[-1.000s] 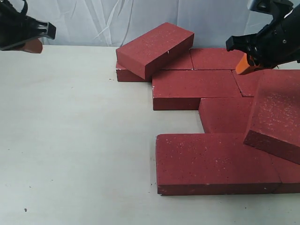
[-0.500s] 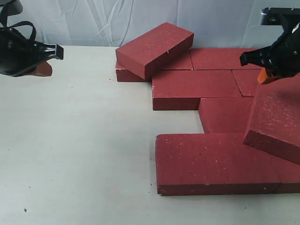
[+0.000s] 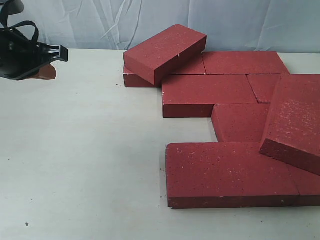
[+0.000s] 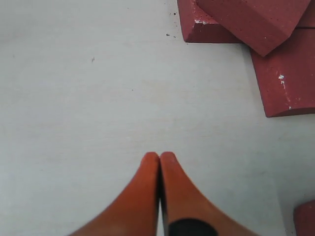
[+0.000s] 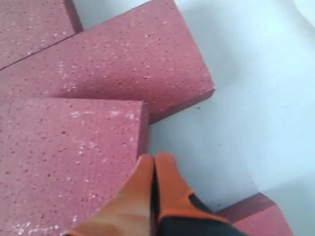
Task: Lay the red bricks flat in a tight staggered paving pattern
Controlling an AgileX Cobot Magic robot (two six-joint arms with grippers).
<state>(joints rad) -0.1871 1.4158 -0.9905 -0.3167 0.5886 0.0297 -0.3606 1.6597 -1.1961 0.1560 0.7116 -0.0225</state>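
Far left over table [image 3: 75, 150]: left gripper [image 4: 159, 158] pinched closed, empty | right gripper [image 5: 154, 158] closed, empty, over bricks [image 3: 209, 94] | two bricks tilted

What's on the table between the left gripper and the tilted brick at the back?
Nothing; only bare table separates left gripper from tilted brick, in the exterior view.
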